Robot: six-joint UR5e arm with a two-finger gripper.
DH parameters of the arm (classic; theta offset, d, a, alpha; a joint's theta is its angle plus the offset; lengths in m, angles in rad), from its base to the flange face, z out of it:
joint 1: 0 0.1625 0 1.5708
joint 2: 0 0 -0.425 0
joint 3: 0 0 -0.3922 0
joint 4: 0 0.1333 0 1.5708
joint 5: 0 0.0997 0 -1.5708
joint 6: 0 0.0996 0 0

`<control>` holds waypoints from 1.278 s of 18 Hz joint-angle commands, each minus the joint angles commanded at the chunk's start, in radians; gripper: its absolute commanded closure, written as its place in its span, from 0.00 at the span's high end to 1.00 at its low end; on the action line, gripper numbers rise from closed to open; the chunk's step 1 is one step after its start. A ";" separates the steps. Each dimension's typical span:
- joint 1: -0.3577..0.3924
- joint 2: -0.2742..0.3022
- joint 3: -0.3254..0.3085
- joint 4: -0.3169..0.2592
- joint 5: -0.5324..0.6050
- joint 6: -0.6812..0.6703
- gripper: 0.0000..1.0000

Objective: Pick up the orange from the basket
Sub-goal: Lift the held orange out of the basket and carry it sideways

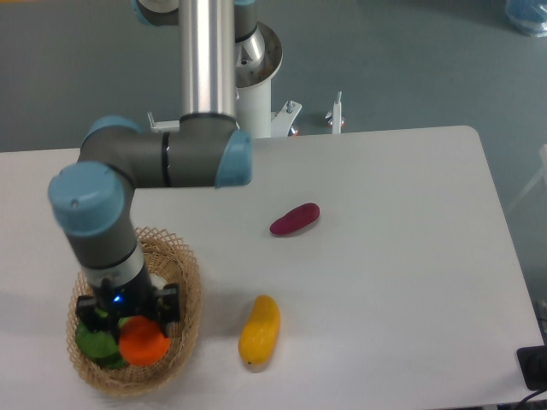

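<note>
Orange (143,344) clamped in fingers (128,323) over basket (186,295) (green item (97,343) beside), yellow fruit (259,330) apart

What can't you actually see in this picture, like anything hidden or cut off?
- End effector fingertips: covered by the arm's wrist and the orange, so the grip itself is not visible.
- Basket contents: a green item shows only partly, behind the wrist; what it is cannot be told.
- Black object at the lower right: cut off by the frame edge.
- Blue thing at the top right: cut off too.
</note>
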 joint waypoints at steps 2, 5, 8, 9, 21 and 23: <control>0.063 0.028 -0.008 -0.041 -0.011 0.072 0.69; 0.159 0.069 -0.008 -0.117 -0.018 0.236 0.69; 0.238 0.089 -0.011 -0.160 -0.017 0.425 0.69; 0.265 0.092 -0.011 -0.170 -0.018 0.482 0.69; 0.365 0.166 -0.057 -0.267 -0.025 0.724 0.69; 0.365 0.167 -0.057 -0.266 -0.028 0.724 0.68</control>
